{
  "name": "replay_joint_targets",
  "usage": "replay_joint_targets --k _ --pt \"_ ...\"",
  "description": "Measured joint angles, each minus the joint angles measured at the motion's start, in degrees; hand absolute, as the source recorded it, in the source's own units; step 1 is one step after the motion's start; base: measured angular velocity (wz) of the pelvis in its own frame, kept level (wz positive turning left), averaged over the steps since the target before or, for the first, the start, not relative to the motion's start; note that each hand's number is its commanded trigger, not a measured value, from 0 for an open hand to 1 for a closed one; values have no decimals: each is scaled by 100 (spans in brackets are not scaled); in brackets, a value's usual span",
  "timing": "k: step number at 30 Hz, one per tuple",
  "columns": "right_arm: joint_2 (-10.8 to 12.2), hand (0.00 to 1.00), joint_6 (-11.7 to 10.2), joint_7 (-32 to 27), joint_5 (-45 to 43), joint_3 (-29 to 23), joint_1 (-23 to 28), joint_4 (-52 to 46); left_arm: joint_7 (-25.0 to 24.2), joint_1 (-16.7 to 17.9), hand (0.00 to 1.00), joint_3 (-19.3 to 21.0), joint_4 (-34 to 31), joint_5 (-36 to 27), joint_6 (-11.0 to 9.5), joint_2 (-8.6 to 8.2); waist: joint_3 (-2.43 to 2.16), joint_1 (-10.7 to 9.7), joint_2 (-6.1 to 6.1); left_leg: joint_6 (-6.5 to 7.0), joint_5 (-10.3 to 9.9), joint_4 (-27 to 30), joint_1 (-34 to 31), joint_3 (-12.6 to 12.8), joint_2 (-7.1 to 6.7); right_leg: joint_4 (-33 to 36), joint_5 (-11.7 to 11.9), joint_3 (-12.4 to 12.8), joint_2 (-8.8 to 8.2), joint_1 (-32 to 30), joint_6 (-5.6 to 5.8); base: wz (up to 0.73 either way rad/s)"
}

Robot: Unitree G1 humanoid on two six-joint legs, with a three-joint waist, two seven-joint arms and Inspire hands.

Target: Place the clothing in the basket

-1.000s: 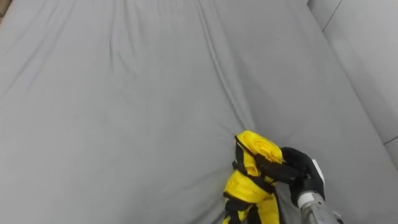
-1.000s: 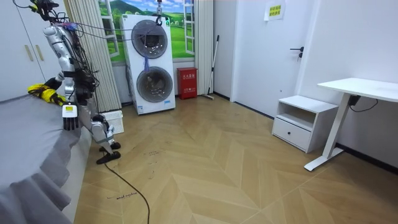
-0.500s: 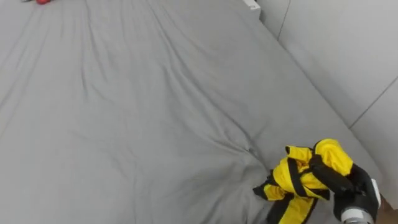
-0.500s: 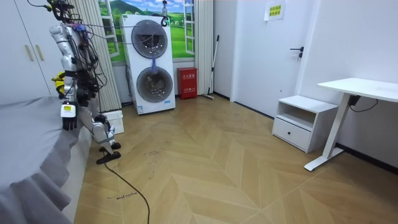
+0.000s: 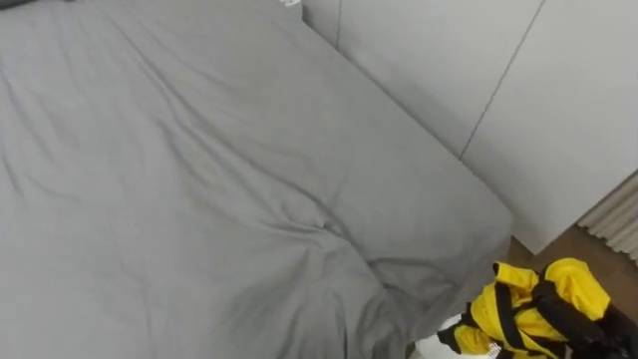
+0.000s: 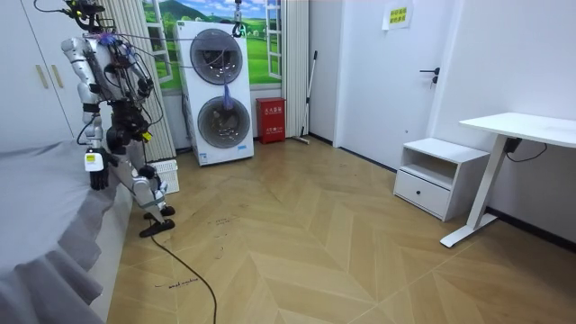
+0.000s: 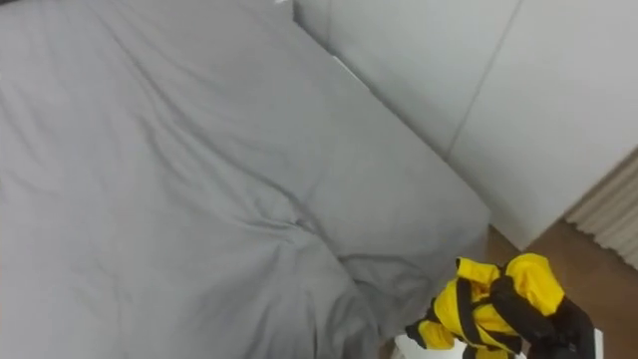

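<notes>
Garment [image 5: 501, 311] now off bed [image 5: 199, 179], within fingers [image 5: 573, 319]

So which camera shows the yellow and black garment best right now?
The right eye view: the yellow and black garment sits almost whole in frame, bunched in the right hand. The left eye view has it against the lower right edge, partly cut off. In the room view it is too small to make out.

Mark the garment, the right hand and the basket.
garment [image 7: 478, 305]: right eye view, on the yellow fold at its middle.
right hand [image 7: 560, 325]: right eye view, on the black back of the hand, which is curled round the garment.
basket [image 6: 169, 173]: room view, on the white side wall.
</notes>
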Motion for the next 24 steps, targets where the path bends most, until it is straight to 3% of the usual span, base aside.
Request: replay_joint_targets --k 4,9,14,18,20,24 --pt "-4 100 126 33 -9 -4 1 -65 0 -2 0 -121 -2 10 270 0 3 -178 88 -2 -15 14 -145 240 31 11 114 190 76 -228 -2 -32" --pt "-22 100 128 97 96 -229 -91 51 0 12 0 -124 -2 -5 320 0 26 -305 240 14 -36 80 -320 355 54 11 161 348 120 -404 15 -15" --pt "-179 100 131 143 369 -325 -826 880 62 -36 0 -197 -6 -7 330 18 25 -329 357 23 -38 199 -667 469 53 282 190 457 142 -889 31 -19" --pt "-527 100 129 244 483 -417 -1453 1609 62 -146 0 -243 -8 -74 222 21 35 -310 454 38 -31 304 -1055 510 31 509 181 510 138 -1342 47 -8" --pt "-836 100 93 259 595 -412 -1814 1906 61 -235 0 -447 -3 -85 189 23 27 -301 571 66 -22 373 -1293 543 5 647 173 523 95 -1605 59 -6" --pt "-992 100 37 183 364 -426 -2375 2494 58 -435 0 -524 212 -246 45 30 36 -270 676 121 29 386 -1531 548 -38 803 160 555 82 -1918 68 -1"
